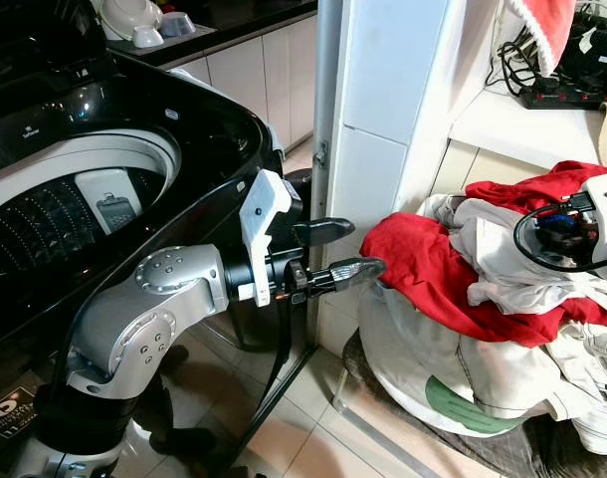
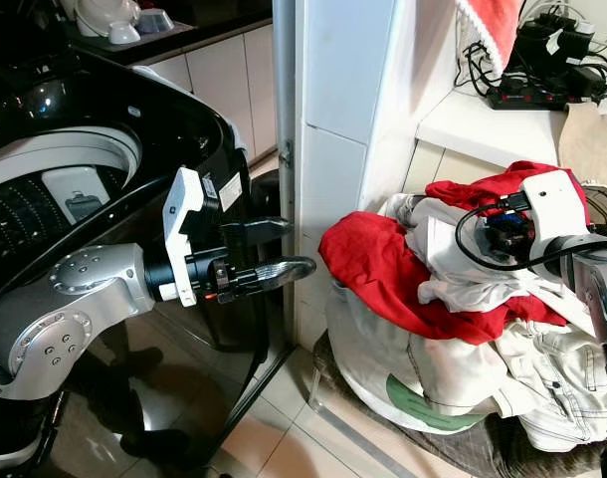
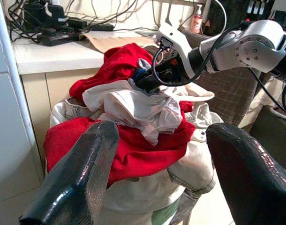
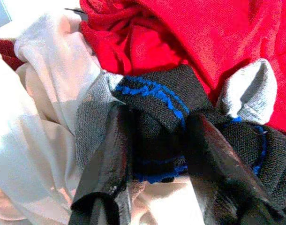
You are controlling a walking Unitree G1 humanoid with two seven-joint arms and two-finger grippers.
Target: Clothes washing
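So the right gripper (image 4: 154, 154) is digging into the top of the laundry pile (image 2: 463, 329), fingers pinching a fold of a black sock with blue stitching (image 4: 157, 101), closed down on it with just the fabric between them. That sock is sitting near the top of the heap, wedged between a red garment (image 4: 204, 33) and a white shirt (image 4: 35, 108). The left gripper (image 1: 338, 249) is hanging in the air with its fingers spread wide, holding nothing, just beside the pile's red edge. Behind it the washing machine (image 1: 104, 189) is standing open-topped, drum (image 1: 45, 224) showing.
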